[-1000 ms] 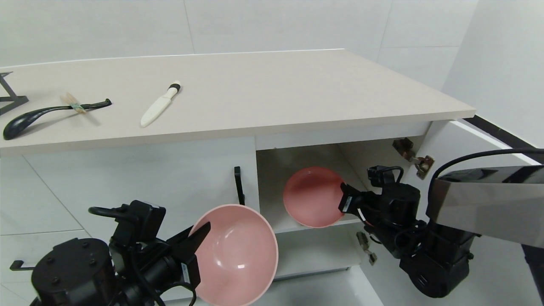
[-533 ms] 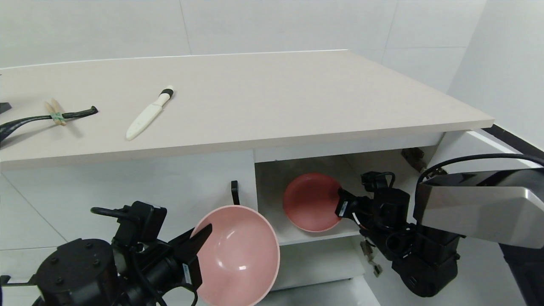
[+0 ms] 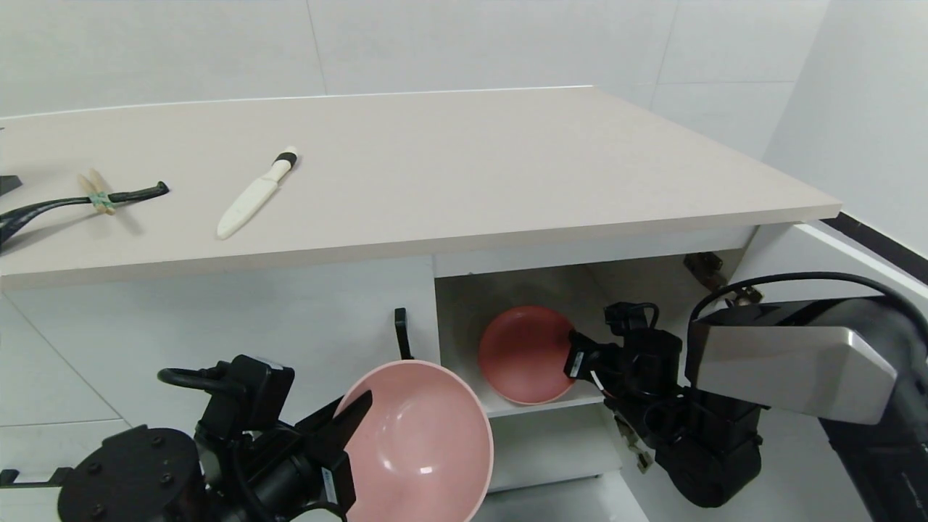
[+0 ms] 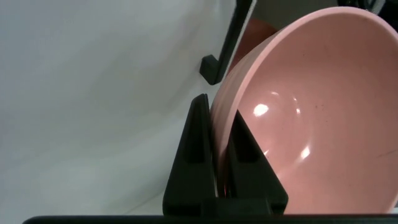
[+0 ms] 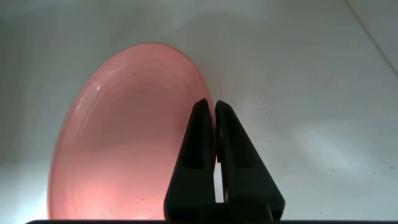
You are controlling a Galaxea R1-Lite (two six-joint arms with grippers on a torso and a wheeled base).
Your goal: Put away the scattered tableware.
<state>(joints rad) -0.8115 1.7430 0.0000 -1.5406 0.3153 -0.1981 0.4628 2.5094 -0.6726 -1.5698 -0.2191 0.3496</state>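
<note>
Holding a pale pink bowl (image 3: 424,442) by its rim, the left pincer (image 3: 357,415) is clamped on the wall, one finger inside and one outside, as the left wrist view confirms (image 4: 217,127). The bowl (image 4: 311,118) hangs tilted in front of the shut cabinet door (image 3: 217,326), below the table's (image 3: 471,159) front edge. Its lower rim is cut off.

The right pincer (image 3: 573,349) is pinched narrow on the rim of a darker pink plate (image 3: 522,355). This plate stands nearly on edge inside the open compartment, above the shelf (image 3: 540,404). Contact with the shelf cannot be made out. The right wrist view shows the fingers (image 5: 200,134) gripping the plate (image 5: 124,137) edge.

Toward the table's left front lie a white knife (image 3: 255,194) and a black ladle (image 3: 43,206), the latter cut off. Chopsticks (image 3: 97,191) cross its handle.
</note>
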